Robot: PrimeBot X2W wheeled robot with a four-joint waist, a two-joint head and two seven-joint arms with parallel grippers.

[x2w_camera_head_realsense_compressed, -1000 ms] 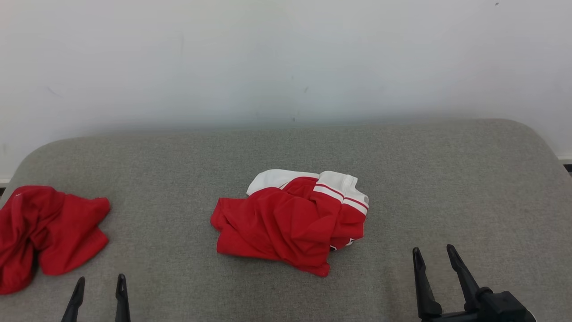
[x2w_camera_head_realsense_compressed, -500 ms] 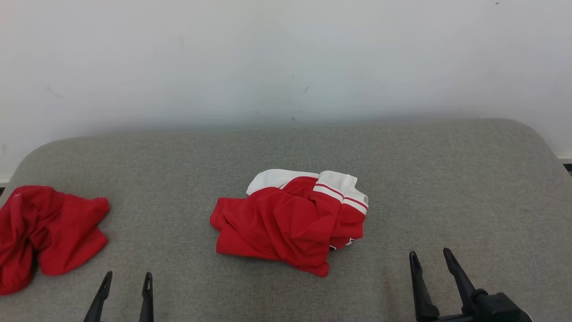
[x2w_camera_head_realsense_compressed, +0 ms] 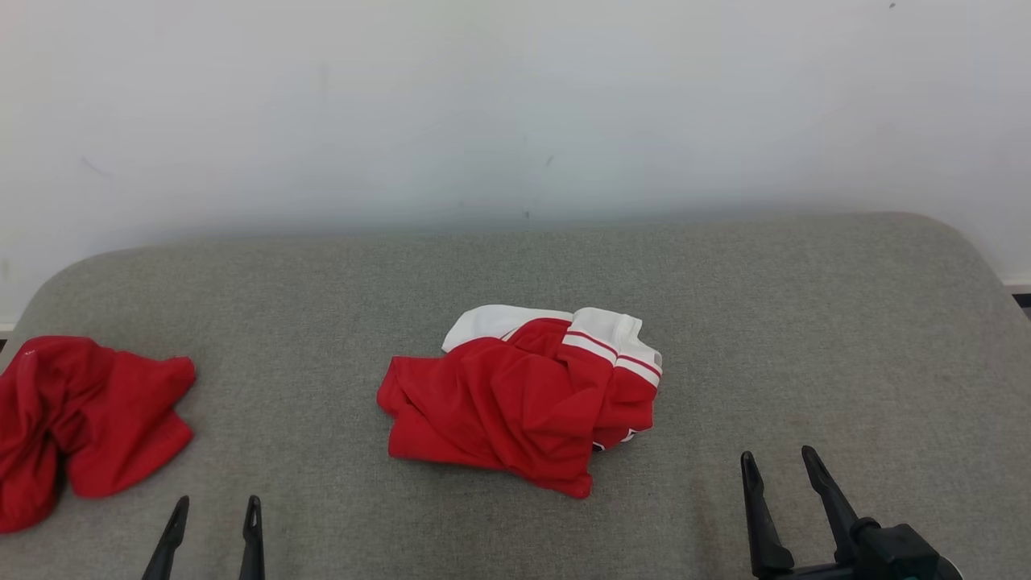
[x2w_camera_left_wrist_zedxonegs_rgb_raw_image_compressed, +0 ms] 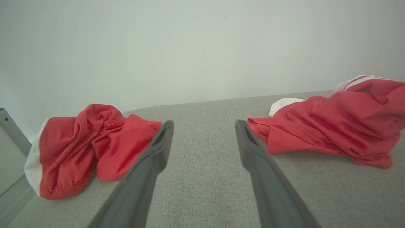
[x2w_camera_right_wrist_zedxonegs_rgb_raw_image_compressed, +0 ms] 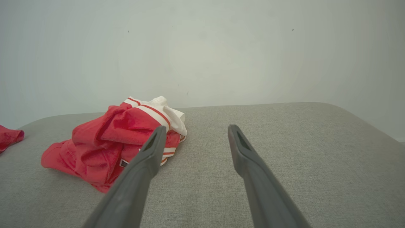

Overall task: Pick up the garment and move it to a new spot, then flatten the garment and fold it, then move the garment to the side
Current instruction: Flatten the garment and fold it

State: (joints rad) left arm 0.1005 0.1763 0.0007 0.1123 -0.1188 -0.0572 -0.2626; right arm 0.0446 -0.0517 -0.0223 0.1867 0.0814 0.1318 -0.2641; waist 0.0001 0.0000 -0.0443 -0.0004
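Both your left gripper (x2w_camera_head_realsense_compressed: 219, 503) and right gripper (x2w_camera_head_realsense_compressed: 778, 455) gape empty; the crumpled red-and-white fabric garment (x2w_camera_head_realsense_compressed: 499, 403) lies ahead between them. Left of the left jaws, the wrist view catches a white edge on the red cloth heap (x2w_camera_left_wrist_zedxonegs_rgb_raw_image_compressed: 82, 142).

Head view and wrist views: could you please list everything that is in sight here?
crumpled garment: one, red with white striped trim, middle of the cushion.
second garment: one, red with a white edge, crumpled at the cushion's left end.
cushion: one, grey fabric, under both garments.
wall: one, white, behind the cushion.
left fingers: two, dark, spread apart, empty, lower left of head view.
right fingers: two, dark, spread apart, empty, lower right of head view.
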